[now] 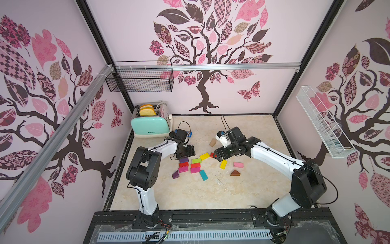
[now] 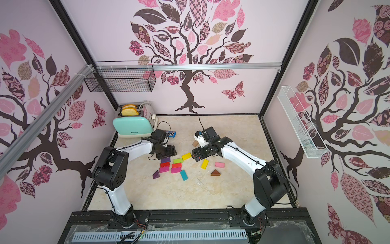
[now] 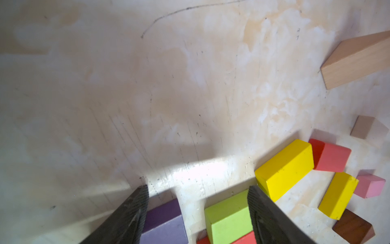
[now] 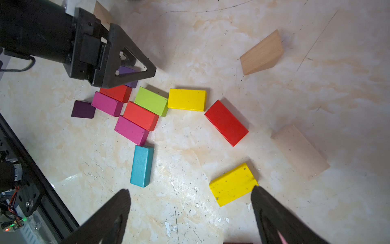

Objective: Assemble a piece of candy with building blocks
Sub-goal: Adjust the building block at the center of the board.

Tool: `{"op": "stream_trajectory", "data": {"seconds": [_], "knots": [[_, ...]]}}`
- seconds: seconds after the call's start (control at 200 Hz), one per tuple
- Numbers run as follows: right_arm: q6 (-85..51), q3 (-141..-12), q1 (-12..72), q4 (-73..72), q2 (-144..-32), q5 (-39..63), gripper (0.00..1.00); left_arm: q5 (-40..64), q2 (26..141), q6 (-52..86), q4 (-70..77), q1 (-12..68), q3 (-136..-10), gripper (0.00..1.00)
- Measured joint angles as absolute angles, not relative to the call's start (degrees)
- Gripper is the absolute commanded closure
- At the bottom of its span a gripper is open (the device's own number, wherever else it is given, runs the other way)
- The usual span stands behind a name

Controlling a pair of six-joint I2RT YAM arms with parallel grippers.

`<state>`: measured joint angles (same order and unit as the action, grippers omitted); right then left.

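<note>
The building blocks lie loose on the marble table (image 1: 190,190). A close group holds purple (image 1: 184,160), green (image 1: 196,161), red and magenta (image 1: 195,170) rectangles, with a yellow one (image 1: 204,156) beside it. My left gripper (image 1: 186,155) hovers open over the group's far edge; in its wrist view, left gripper (image 3: 198,190), the purple (image 3: 164,221) and green (image 3: 228,219) blocks lie below its spread fingers. My right gripper (image 1: 215,156) is open and empty above a red block (image 4: 226,122). In its wrist view, right gripper (image 4: 190,192), a yellow block (image 4: 232,183) lies by one fingertip.
Further blocks lie around: teal (image 1: 203,175), pink (image 1: 238,164), a purple triangle (image 1: 175,174), a brown triangle (image 1: 235,173), a tan triangle (image 1: 212,142). A mint toaster (image 1: 150,124) and a blue packet (image 2: 170,133) sit at the back left. Wire baskets (image 1: 139,79) hang on the walls.
</note>
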<state>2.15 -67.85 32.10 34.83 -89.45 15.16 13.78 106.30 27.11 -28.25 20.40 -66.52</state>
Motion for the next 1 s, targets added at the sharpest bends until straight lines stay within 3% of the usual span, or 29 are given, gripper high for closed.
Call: {"op": "stream_trajectory", "data": {"seconds": [0.655, 1.0], "knots": [[2.17, -67.85, 31.66, 34.59, -89.45, 14.90, 0.07, 15.99, 103.96, 28.67, -28.27, 21.04, -64.29, 0.21], [1.85, -67.35, 31.62, 35.11, -88.07, 15.42, 0.03, 6.22, 85.47, 23.18, -42.98, 21.06, -65.89, 0.18]]}}
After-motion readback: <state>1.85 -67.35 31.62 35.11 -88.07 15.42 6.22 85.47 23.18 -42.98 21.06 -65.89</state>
